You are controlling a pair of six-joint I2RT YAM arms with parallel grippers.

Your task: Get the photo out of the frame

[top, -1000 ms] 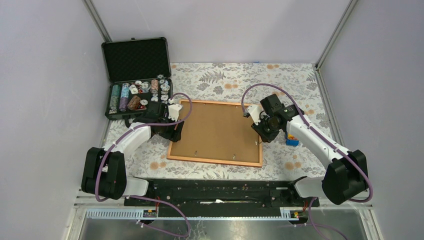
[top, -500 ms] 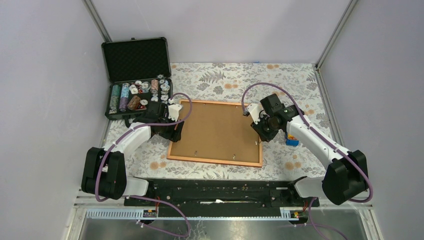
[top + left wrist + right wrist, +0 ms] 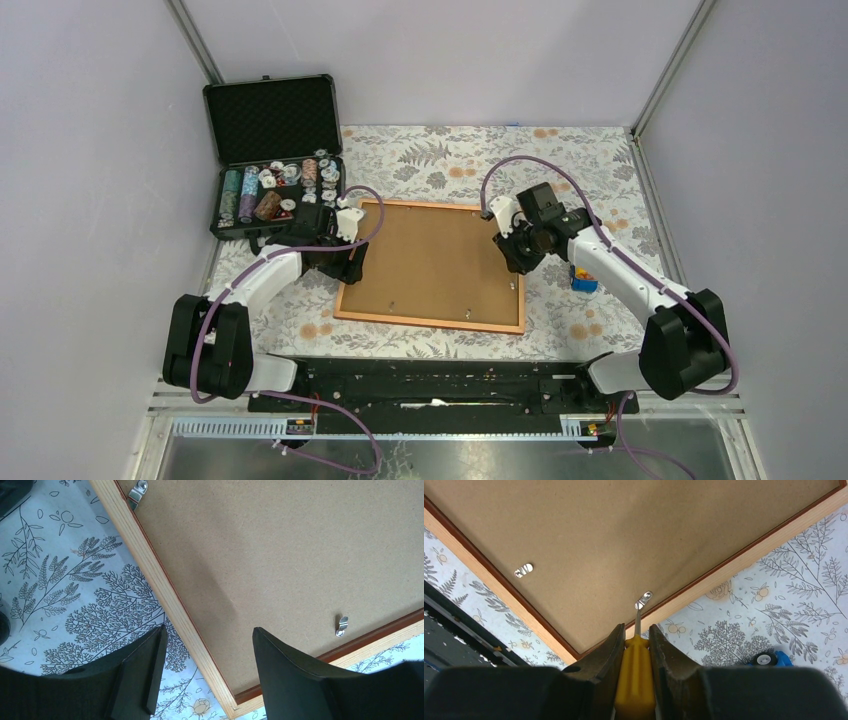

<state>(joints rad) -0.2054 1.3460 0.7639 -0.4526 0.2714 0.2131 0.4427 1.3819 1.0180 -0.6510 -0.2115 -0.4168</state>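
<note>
Frame: we see the frame (image 3: 430,262) lying back-up on the flowered cloth (image 3: 450,160), between the two arms.
Long axis: left to right across the table, turned a little.
Photo: hidden from us under the brown backing board (image 3: 280,555).
Left gripper (image 3: 207,645): jaws wide, empty, astride the frame's left rail near its near corner.
Right gripper (image 3: 636,635): narrow, clamped on a yellow screwdriver (image 3: 635,680), its shaft aimed at a metal clip (image 3: 644,600) by the right rail.
</note>
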